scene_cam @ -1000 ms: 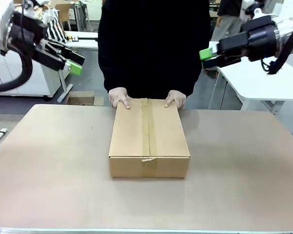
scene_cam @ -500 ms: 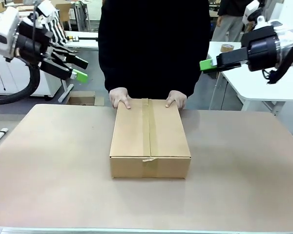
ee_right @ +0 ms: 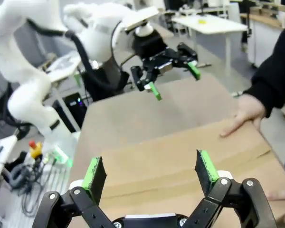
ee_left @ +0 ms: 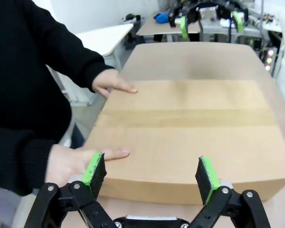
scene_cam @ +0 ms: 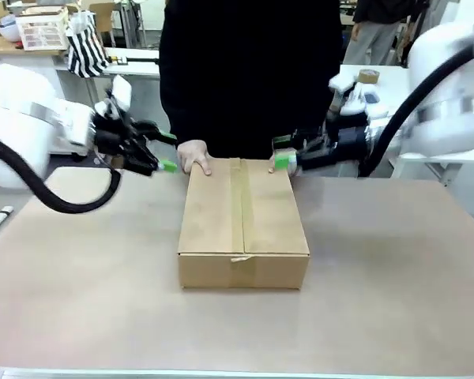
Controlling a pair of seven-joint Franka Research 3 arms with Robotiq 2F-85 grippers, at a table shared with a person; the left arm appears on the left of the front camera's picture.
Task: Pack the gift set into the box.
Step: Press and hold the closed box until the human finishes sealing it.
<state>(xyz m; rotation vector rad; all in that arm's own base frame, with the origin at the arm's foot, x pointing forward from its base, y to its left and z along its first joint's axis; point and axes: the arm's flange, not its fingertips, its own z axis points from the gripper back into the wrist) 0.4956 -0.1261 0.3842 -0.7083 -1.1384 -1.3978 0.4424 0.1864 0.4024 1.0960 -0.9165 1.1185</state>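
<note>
The shut brown cardboard box (scene_cam: 243,213) lies lengthwise toward the person (scene_cam: 249,71); left jaws and right jaws, both spread, flank its far end, the right jaws nearer

A striped bag (scene_cam: 85,49) sits beside a white basket (scene_cam: 41,31) far left; a tape roll (scene_cam: 368,76) rests on a white table (scene_cam: 385,88).

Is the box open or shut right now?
Shut. The box has its top closed flat, and a strip of tape runs along the centre seam. What is inside cannot be told.
</note>
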